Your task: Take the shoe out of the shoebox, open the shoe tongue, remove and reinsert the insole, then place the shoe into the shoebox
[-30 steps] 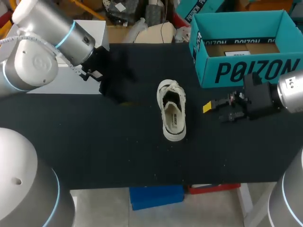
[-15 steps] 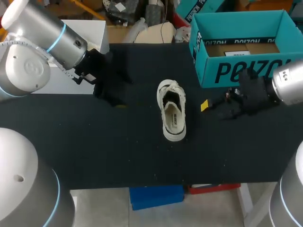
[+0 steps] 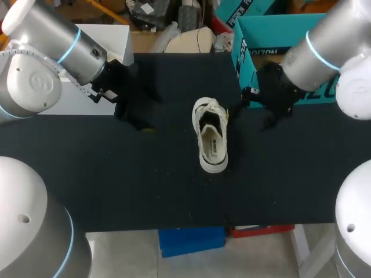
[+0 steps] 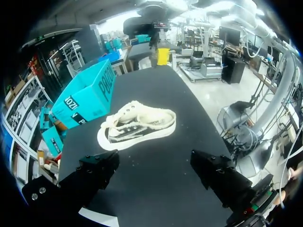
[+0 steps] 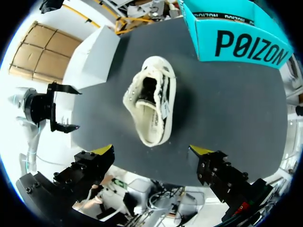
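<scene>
Right gripper: fingers wide, empty, hanging above the white shoe, arm slanting in across the teal shoebox. Left gripper: wide, empty, raised, well apart from it. Shoe sole-down in mid-table.

Head view looks down from behind on the surface; left wrist from the side, right wrist overhead; all share the shoe.
</scene>
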You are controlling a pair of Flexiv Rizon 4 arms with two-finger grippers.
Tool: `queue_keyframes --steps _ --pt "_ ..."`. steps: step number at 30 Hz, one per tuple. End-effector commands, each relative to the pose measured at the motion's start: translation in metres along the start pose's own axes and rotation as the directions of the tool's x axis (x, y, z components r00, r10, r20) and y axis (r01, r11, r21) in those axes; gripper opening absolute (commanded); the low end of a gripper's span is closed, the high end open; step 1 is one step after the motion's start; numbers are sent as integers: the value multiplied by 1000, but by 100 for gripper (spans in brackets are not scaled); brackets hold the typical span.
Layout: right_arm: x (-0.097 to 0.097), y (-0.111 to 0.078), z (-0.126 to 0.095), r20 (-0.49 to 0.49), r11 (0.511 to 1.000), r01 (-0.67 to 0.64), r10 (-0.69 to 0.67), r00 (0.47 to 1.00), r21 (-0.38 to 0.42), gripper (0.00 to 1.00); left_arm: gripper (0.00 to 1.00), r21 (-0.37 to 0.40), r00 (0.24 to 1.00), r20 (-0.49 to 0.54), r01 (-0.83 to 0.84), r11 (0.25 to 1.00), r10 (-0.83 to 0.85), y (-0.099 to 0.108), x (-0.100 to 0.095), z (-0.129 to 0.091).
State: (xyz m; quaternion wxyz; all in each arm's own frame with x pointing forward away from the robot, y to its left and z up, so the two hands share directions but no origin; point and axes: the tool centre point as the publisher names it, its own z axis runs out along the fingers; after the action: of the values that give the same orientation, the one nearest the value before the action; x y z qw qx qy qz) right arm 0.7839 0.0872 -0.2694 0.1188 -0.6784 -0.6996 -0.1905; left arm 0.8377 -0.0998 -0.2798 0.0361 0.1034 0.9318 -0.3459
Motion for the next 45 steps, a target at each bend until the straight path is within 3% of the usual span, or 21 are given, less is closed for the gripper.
queue_keyframes --steps 1,5,13,20,24,25,26,27,28,30,31,36,40,45 --pt "7 11 2 280 999 -16 0 960 52 100 100 1 1000 4 -2 1000 2 1 1 1" --pt "7 11 2 280 999 -16 0 960 52 100 100 1 1000 4 -2 1000 2 1 1 1" --pt "7 53 17 409 991 104 -129 903 81 100 100 1 1000 4 -2 1000 2 1 1 1" --pt "7 71 38 411 984 145 -174 895 101 100 100 1 1000 4 -2 1000 2 1 1 1" --pt "5 77 54 416 982 149 -184 890 115 88 100 1 1000 4 -2 1000 2 1 1 1" --pt "5 78 58 416 982 149 -185 890 116 80 100 1 1000 4 -2 1000 2 1 1 1" --pt "4 78 62 420 981 153 -189 888 119 65 100 1 1000 4 -2 1000 2 1 1 1" --pt "3 79 66 423 980 150 -191 886 128 60 100 1 1000 4 -2 1000 2 1 1 1" --pt "2 79 70 423 980 144 -190 886 137 65 100 1 1000 4 -2 1000 2 1 1 1" --pt "-2 79 76 435 982 135 -180 882 132 86 100 1 1000 4 -2 1000 2 1 1 1" --pt "-4 78 79 435 982 133 -178 882 132 90 100 1 1000 4 -2 1000 2 1 1 1" --pt "-16 79 93 442 983 123 -171 880 136 85 100 1 1000 4 -2 1000 2 1 1 1" --pt "-24 80 103 445 984 116 -164 880 135 68 100 1 1000 4 -2 1000 2 1 1 1" --pt "-30 80 116 446 985 106 -156 882 135 63 100 1 1000 4 -2 1000 2 1 1 1"
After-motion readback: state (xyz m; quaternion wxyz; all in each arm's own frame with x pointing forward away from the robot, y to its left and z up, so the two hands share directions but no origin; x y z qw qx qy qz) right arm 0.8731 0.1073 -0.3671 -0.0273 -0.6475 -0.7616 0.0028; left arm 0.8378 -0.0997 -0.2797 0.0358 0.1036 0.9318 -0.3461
